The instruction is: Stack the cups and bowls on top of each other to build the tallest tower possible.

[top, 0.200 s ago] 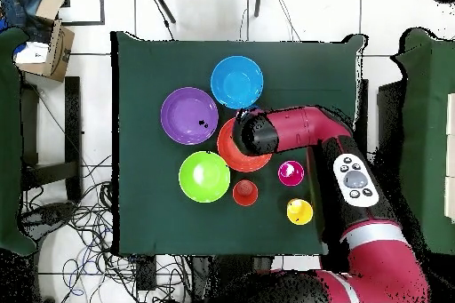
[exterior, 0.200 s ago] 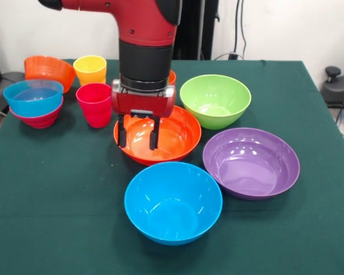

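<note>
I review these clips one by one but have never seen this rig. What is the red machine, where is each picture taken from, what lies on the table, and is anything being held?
The red machine is a single robot arm ending in a gripper. One picture looks across the table at it; the other looks straight down from above. On the green table stand four large bowls: orange bowl, green bowl, purple bowl and blue bowl. To the side are a red cup, a yellow cup and some smaller bowls. The gripper hangs open over the orange bowl, holding nothing.
</note>
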Controlling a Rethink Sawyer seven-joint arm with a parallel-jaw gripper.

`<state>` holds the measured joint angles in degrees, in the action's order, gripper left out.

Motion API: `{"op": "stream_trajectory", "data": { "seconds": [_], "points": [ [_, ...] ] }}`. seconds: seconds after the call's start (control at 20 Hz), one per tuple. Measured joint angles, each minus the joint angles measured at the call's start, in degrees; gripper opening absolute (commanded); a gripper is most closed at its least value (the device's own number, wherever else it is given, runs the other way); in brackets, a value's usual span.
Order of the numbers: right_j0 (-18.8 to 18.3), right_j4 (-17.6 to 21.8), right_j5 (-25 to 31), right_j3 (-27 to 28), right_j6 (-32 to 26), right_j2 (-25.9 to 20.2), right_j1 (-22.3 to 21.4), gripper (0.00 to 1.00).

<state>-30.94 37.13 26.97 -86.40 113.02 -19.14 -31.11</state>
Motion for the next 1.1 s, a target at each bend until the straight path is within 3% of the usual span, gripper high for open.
{"op": "stream_trajectory", "data": {
  "seconds": [0.6, 1.1],
  "points": [
    [-0.56, 0.04, -0.19, 0.73, 0.0, 1.25, 2.4, 1.0],
    [-0.14, 2.31, -2.2, 2.63, 0.0, 1.55, 5.62, 1.0]
  ]
}}
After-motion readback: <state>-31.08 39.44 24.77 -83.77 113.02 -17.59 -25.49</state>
